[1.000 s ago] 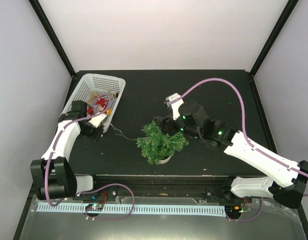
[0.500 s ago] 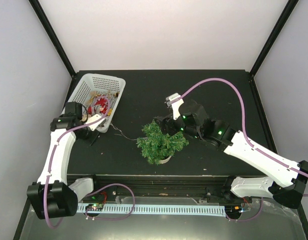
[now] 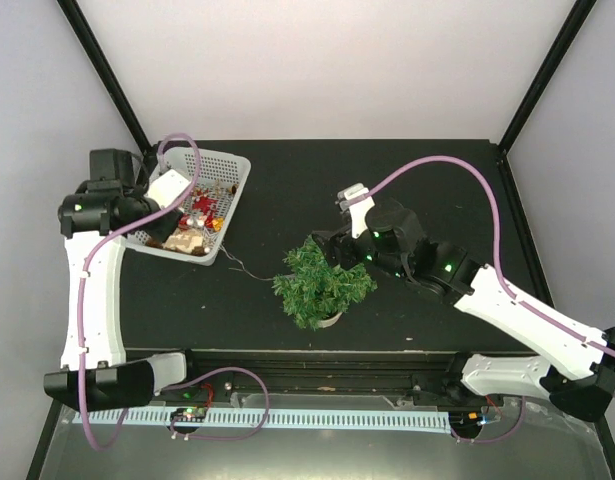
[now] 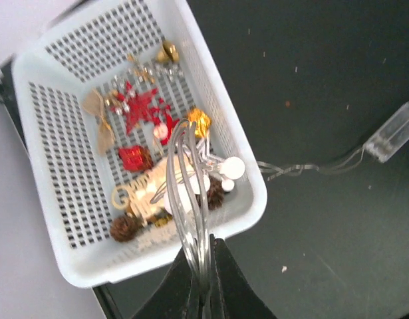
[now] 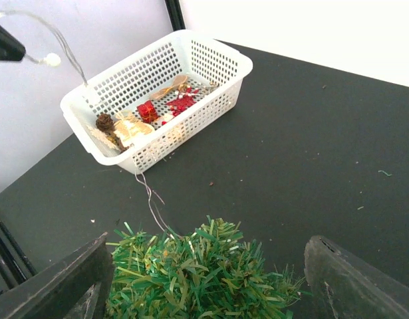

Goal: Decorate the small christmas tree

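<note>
The small christmas tree stands in its white pot near the table's front middle. In the right wrist view its green crown lies between the wide-apart fingers of my right gripper, which is open. My left gripper is shut on a looped clear light string with white bulbs, held above the near corner of the white basket. The string's wire trails over the table toward the tree. Its clear battery box lies on the mat.
The basket at the back left holds a red star, a pine cone, a red gift and gold pieces. Black frame posts stand at the back corners.
My left arm has lifted and swung back to the left, carrying the light string up over the basket. The right arm and the tree have barely moved.
</note>
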Motion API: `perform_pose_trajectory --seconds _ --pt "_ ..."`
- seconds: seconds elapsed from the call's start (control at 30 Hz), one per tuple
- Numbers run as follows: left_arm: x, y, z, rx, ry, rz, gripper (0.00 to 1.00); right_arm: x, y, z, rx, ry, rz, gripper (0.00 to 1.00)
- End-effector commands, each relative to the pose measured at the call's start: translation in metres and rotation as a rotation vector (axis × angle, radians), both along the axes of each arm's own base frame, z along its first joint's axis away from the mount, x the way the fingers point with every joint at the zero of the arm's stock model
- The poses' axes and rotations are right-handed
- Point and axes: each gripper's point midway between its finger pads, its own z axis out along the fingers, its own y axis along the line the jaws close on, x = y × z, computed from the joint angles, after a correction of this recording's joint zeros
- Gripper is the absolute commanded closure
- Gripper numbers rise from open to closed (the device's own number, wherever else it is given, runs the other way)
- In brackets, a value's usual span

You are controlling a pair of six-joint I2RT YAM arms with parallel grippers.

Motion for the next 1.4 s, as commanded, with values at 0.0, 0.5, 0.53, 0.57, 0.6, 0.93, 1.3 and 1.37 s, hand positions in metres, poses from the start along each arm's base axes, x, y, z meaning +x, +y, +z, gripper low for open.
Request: perform_pose_trajectory --seconds 0.0,0.5,0.53,0.57,0.6,0.93,1.3,1.37 --pt "-0.01 -0.021 0.04 -0.072 -0.037 -0.104 0.98 0.0 -0.01 0.015 0.032 -0.047 -0.022 0.21" --pt "-0.006 -0.072 0.141 -0.114 -0.217 -0.246 0.98 -0.007 0.003 0.053 0.062 -0.118 0.081 0.21" --pt "-0.006 -0.076 0.145 -0.12 -0.228 -0.251 0.99 -0.007 0.004 0.054 0.058 -0.121 0.085 0.21" --pt "-0.006 -0.08 0.149 -0.128 -0.24 -0.256 0.98 -0.006 0.005 0.057 0.057 -0.127 0.088 0.21" --pt "-0.006 -0.082 0.154 -0.136 -0.254 -0.258 0.99 -0.005 0.006 0.059 0.054 -0.133 0.089 0.21" --pt "0.0 -0.106 0.186 -0.201 -0.377 -0.279 0.98 0.005 0.05 0.076 0.012 -0.171 0.219 0.18" --pt "0.008 -0.116 0.21 -0.22 -0.47 -0.264 0.98 0.015 0.125 0.042 -0.006 -0.079 0.418 0.09" --pt "0.008 -0.118 0.211 -0.222 -0.474 -0.27 0.98 0.016 0.134 0.036 -0.009 -0.069 0.438 0.08"
